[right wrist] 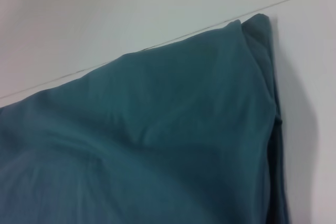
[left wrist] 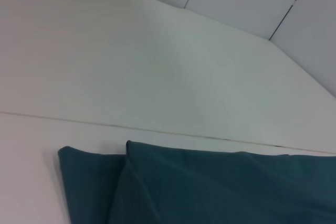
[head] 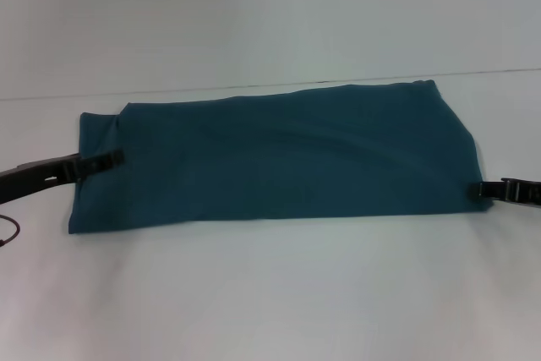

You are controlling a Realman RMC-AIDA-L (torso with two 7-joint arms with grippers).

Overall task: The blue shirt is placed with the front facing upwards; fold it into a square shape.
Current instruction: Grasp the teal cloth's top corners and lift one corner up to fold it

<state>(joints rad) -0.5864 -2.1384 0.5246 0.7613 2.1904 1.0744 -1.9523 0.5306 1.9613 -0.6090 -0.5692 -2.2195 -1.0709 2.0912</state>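
Flanking blue shirt: head-view-only pincers

The blue shirt is soft matt cloth, a knitted cotton-like fabric with no shine, and it lies in doubled layers with gentle wrinkles. Between the two sets of jaws its surface looks smooth and even. The table under it is a white, smooth, matt board with a thin seam line behind the cloth. The left gripper and the right gripper look like black hard plastic or metal, slightly glossy.
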